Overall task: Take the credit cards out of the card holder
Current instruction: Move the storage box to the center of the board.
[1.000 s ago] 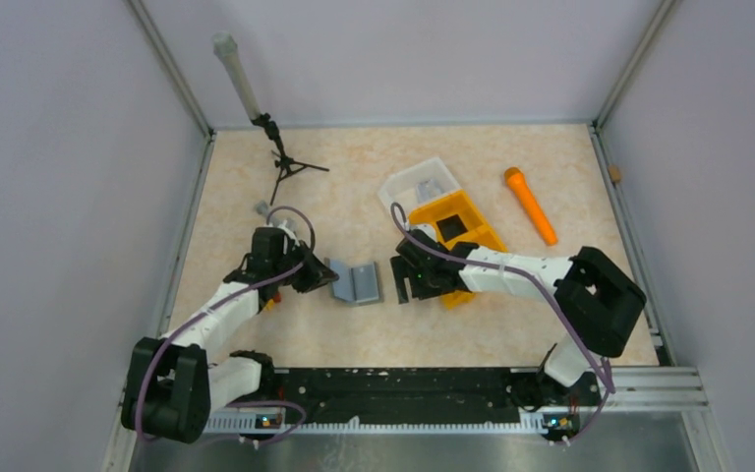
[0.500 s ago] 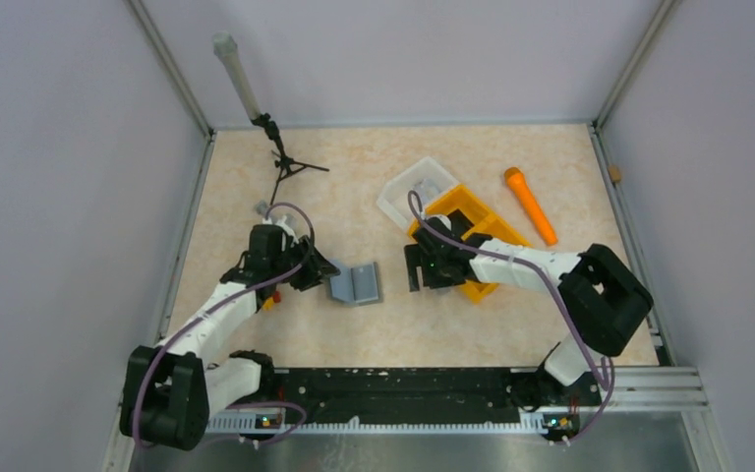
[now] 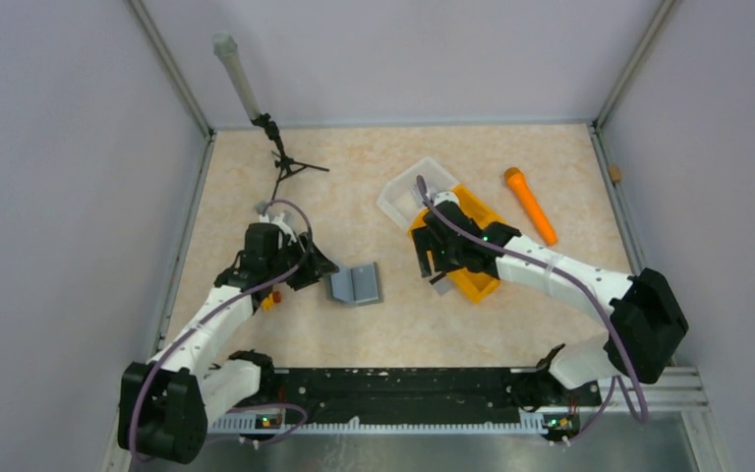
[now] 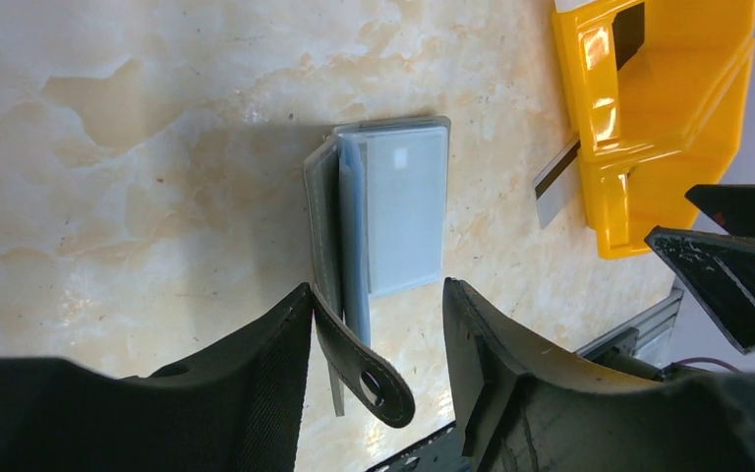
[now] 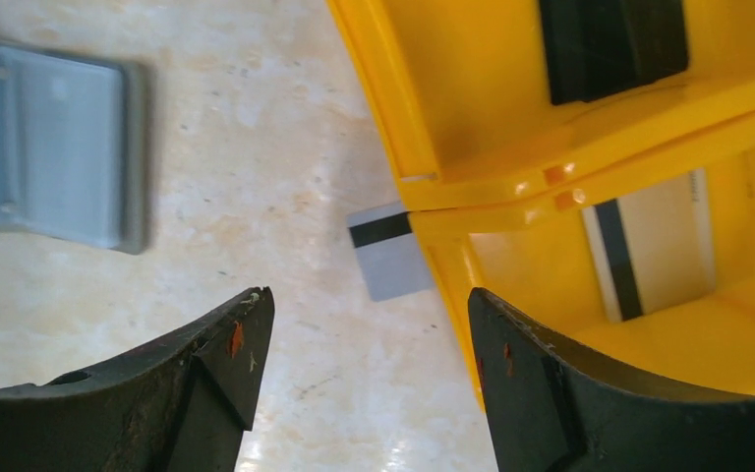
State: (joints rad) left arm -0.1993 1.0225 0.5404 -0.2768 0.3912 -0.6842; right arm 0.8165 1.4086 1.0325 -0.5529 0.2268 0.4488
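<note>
- Overhead, the beige marbled table [image 3: 374, 334] sat boxed in by plain lilac-grey walls [image 3: 59, 197]. The grey card holder [image 3: 356, 284] lay open near the middle, just right of the left gripper [image 3: 317, 267], whose fingers stood apart. The right gripper [image 3: 437, 265], also spread, hung over the near-left corner of the orange bin [image 3: 477, 285]. A clear tray [image 3: 415, 187] touched the bin's far side, an orange cylinder [image 3: 531, 205] lay to the right, and a small tripod [image 3: 285, 167] stood far left.
- At the left wrist, the fingers were parted and clamped on nothing. The card holder [image 4: 326, 216] rested partly folded just ahead, its snap strap [image 4: 364, 372] reaching between them. A grey-blue card [image 4: 405, 211] showed in its inner panel.
- At the right wrist, the jaws gaped over bare table. A striped grey card [image 5: 388, 261] lay half under the bin's wall [image 5: 383, 98]. A black card [image 5: 609, 39] sat in one compartment and a pale striped card [image 5: 649, 246] in the other. The holder [image 5: 49, 147] lay blurred at the left.
</note>
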